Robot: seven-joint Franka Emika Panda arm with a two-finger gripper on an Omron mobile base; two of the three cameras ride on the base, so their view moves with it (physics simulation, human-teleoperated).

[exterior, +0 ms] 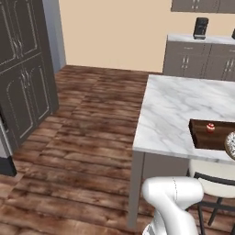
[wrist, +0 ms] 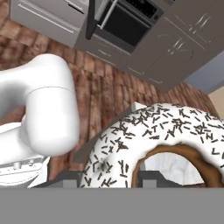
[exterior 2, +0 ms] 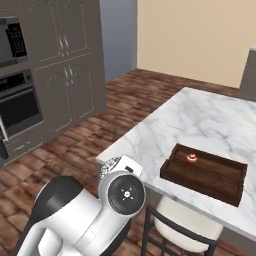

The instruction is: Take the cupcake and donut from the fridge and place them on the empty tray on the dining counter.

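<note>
In the left base view you look across the large white, grey-veined marble dining counter [exterior: 183,108], which fills the 2 to 3 o'clock part of the picture. The dark brown wooden rectangular tray [exterior: 204,135] lies on it at about 4 o'clock, near the counter's near edge, and the tiny cupcake with its red wrapper and cherry [exterior: 210,127] stands upright inside the tray. At the right edge, just past the tray, you can catch a sliver of the pale, speckled ring donut [exterior: 231,146] (most of it is cut off by the frame). A cream-seated stool [exterior: 212,176] sits below the counter edge, and dark panelled cabinets [exterior: 23,78] line the wall at 9 o'clock.

In the right base view the tray [exterior 2: 202,172] lies at 4 o'clock on the marble counter [exterior 2: 200,120], close to its near edge, with the cupcake [exterior 2: 191,159] in the tray's left half. The speckled edge of the donut [exterior 2: 106,169] peeks out at 7 o'clock beside the white wrist, just off the counter's corner. A built-in oven [exterior 2: 17,107] sits at 9 o'clock.

In the hand view the donut [wrist: 148,135] fills the 5 o'clock quarter, white glaze with dark sprinkles over a brown ring, and the gripper [wrist: 105,183] has its jaws spread wide, with its ring gripped between them, at the bottom edge. Wooden floor [wrist: 100,87] and the oven [wrist: 124,24] lie behind.
</note>
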